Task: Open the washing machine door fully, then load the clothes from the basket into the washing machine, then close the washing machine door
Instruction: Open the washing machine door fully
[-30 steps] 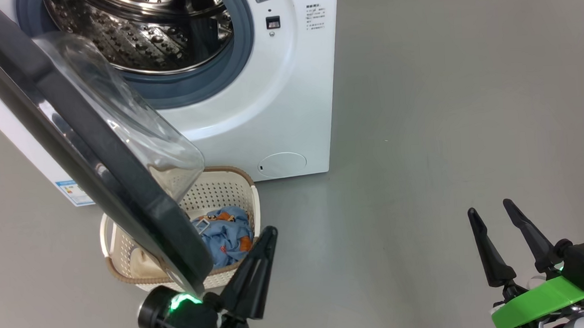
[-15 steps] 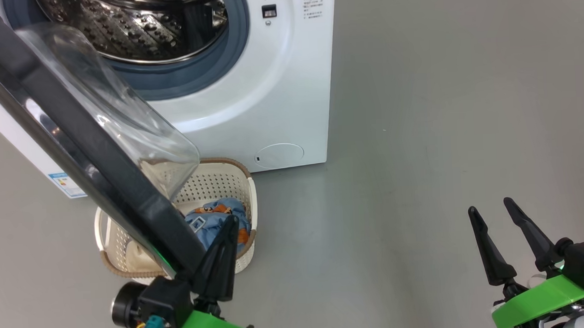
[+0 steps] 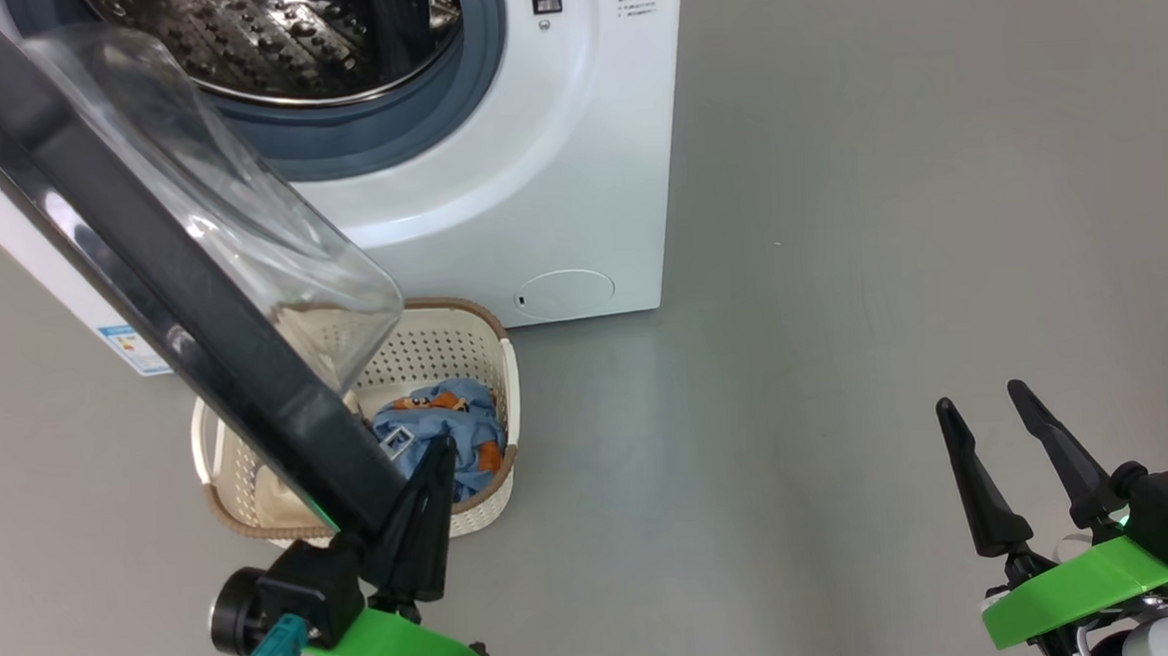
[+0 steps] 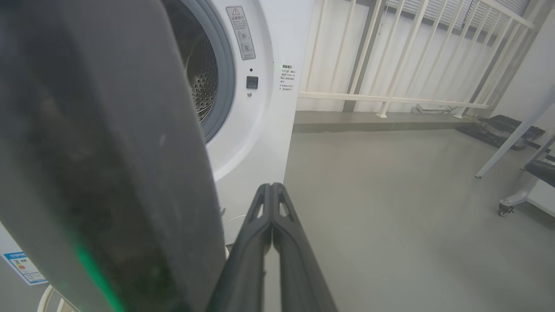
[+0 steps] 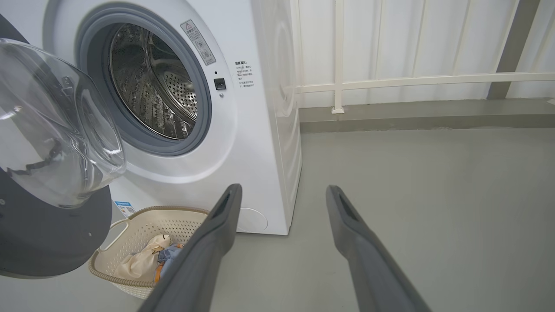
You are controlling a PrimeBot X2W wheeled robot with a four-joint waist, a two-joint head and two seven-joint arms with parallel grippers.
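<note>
Since a second ago our left gripper [image 3: 437, 464] has slid leftward, fingers pressed together on nothing, to sit right beside the lower edge of the washing machine door [image 3: 194, 318]; touching or not, we cannot tell. Ahead of it the washing machine [image 3: 536, 171] stands with its drum [image 3: 279, 44] bared. That door hangs over the basket [image 3: 445, 347] just beyond the left gripper, screening half of it; the clothes [image 3: 445, 437] lie inside. Our right gripper [image 3: 979, 395], spread and empty, hovers well to the right.

The washing machine door [image 3: 237, 386] stands open above the basket [image 3: 445, 345] holding clothes [image 3: 450, 435]; white washing machine [image 3: 556, 169] behind.
</note>
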